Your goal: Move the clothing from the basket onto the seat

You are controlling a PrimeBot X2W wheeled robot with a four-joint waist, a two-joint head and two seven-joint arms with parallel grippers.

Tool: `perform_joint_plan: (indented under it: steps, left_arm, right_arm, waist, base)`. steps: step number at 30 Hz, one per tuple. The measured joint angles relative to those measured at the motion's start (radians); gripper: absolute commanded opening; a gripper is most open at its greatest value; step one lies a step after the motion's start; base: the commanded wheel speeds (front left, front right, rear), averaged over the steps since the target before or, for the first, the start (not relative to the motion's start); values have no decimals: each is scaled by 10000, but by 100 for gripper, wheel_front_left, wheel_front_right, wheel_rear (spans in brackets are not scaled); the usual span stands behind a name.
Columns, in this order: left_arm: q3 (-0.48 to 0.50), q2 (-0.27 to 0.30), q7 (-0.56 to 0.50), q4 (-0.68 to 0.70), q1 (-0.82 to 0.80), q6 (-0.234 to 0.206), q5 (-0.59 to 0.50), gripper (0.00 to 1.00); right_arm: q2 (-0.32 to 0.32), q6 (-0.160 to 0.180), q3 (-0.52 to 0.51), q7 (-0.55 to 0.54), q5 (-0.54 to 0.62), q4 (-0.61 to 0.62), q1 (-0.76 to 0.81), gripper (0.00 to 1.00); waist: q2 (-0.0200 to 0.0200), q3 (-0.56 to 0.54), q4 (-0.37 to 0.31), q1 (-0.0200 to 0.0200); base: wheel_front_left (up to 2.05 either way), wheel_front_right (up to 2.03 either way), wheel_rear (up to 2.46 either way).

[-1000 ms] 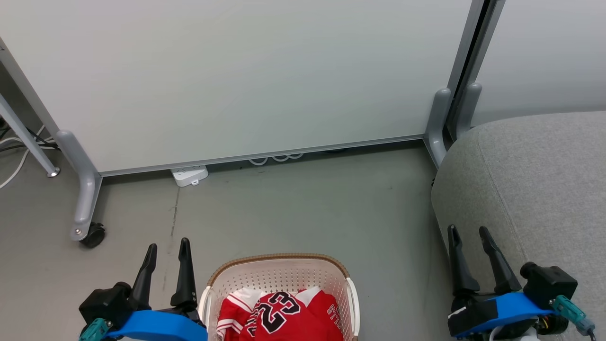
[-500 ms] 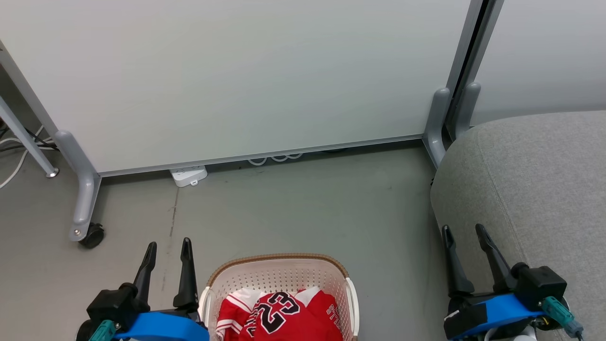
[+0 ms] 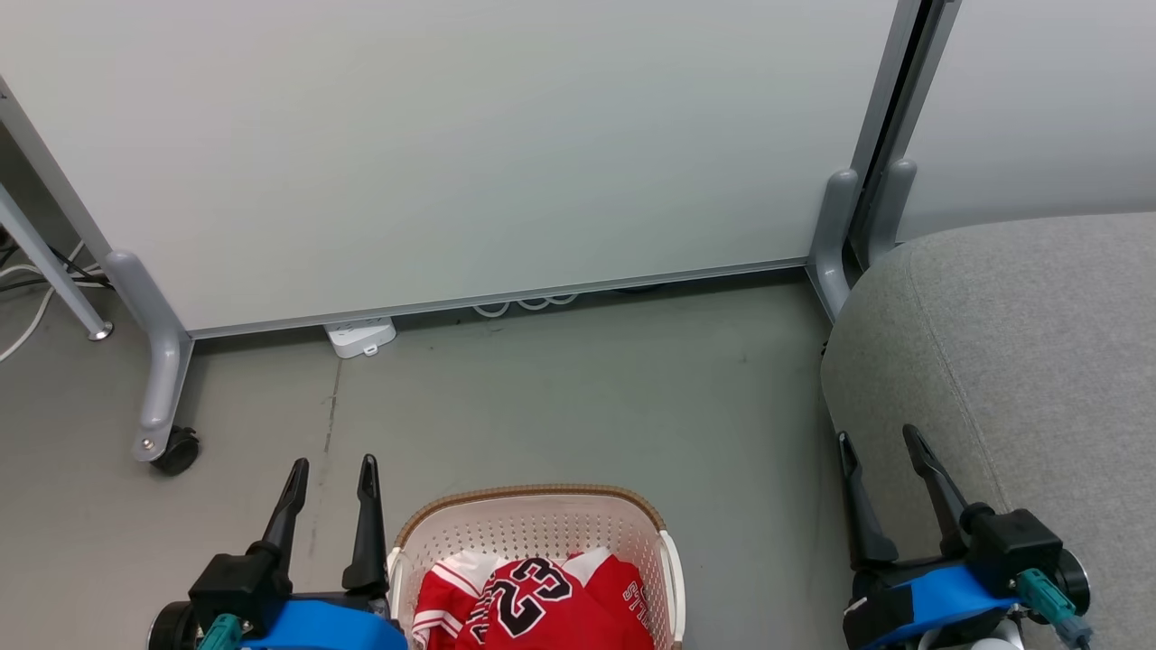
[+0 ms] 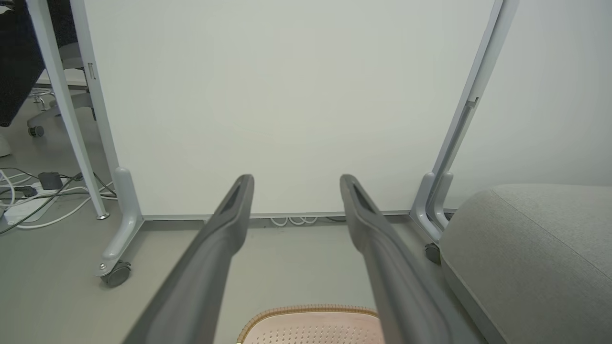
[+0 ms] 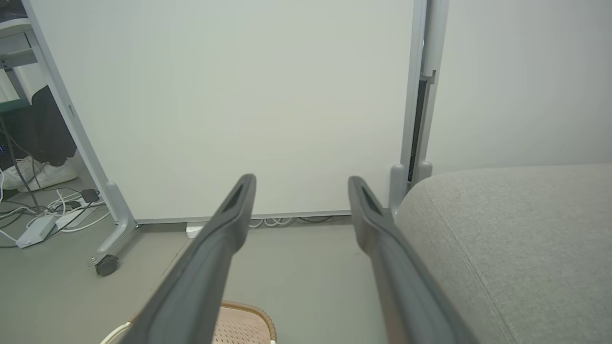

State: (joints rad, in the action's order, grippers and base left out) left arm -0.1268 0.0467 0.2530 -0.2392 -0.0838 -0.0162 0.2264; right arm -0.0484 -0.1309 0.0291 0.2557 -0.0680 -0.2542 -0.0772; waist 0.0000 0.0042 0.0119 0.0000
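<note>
The cream-white basket with its brown rim sits on the floor at the bottom centre of the head view. Inside lies the red clothing, the jersey with black "23" on top and a white-striped piece at its left. The grey seat fills the right side. My left gripper stands open just left of the basket, nothing between its fingers. My right gripper is open beside the seat's front edge. The basket rim shows below the left fingers; the seat lies right of the right fingers.
A white partition panel on grey wheeled feet stands across the back, with a white power strip and cables at its base. Grey floor lies between basket and panel. A person's white shoes and more cables show at the far left of the right wrist view.
My left gripper has shifted slightly right, toward the basket, and down the head view. My right gripper has drifted a little left and lower. Basket and clothing have not moved.
</note>
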Motion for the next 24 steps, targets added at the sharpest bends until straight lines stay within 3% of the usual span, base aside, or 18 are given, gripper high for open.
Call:
perform_joint_plan:
  steps: [24]
  left_arm:
    - [31,10,94,21,-7,-17,-341,100]
  right_arm:
    - [-2,0,111,86,324,59,-185,100]
  waist:
    - [0,304,-138,0]
  base:
    - [0,0,0]
